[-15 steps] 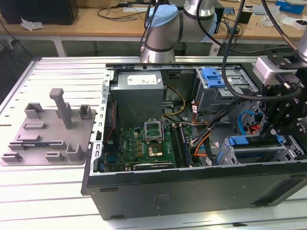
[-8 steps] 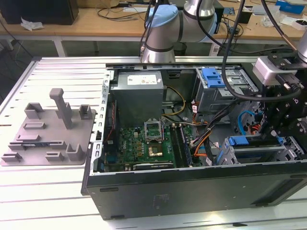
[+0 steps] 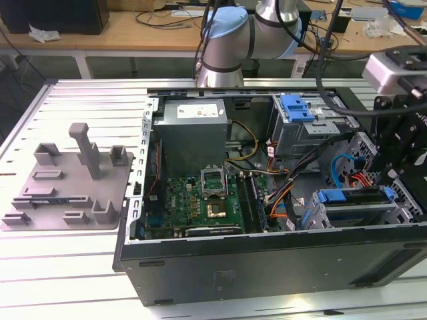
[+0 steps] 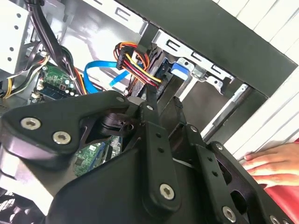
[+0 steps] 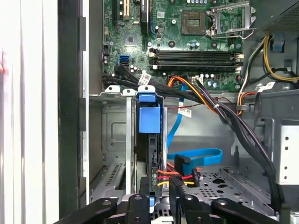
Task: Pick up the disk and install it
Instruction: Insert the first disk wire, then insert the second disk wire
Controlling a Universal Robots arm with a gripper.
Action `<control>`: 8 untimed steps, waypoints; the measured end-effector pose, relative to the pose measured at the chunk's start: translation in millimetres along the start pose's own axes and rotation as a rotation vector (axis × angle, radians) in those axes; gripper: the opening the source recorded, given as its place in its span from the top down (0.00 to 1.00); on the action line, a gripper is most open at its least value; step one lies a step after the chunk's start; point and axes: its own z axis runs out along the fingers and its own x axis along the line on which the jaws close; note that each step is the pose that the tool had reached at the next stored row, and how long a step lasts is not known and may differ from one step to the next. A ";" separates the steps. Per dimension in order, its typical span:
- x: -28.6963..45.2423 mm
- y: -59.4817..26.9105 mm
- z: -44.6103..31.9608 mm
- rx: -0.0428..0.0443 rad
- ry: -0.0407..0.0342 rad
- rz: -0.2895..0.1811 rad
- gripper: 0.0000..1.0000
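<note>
Setting: workshop bench scene, an open PC tower case (image 3: 267, 267) lying on its side on a slatted metal table (image 3: 73, 267), with cluttered wooden desks behind. A grey fixture plate (image 3: 63, 190) with posts sits well off toward the exterior view's left.

Arm: the UR arm (image 3: 230, 33) comes in from the back, and the gripper (image 3: 400, 143) hangs over the drive-cage corner of the case, at the exterior view's right.

Disk: looks already slotted into the lower drive cage (image 3: 353, 210). You can see the disk (image 5: 150, 140) edge-on with its blue carrier frame between the cage walls in the first wrist view, and as a blue-topped bar in the exterior view.

Cables: a red/yellow/orange power bundle (image 5: 180, 175) and a blue SATA cable (image 5: 201, 156) sit just beside the disk's near end.

Fingers: they're part open. The black linkages crowd both wrist views and the tips are in view, with a gap between them.

Disk vs fingers: the disk is directly ahead of the finger linkage, lined up with it, near but whether touching I can't say.

Doing it well: my take is to keep the push straight along the cage rails, stay off those cables, and don't tilt the carrier.

Heads up: a person's hand (image 4: 273, 163) rests on the table just outside the case wall.
</note>
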 end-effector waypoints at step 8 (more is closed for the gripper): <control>-2.7 -0.1 -4.5 0.0008 0.0001 0.000 0.69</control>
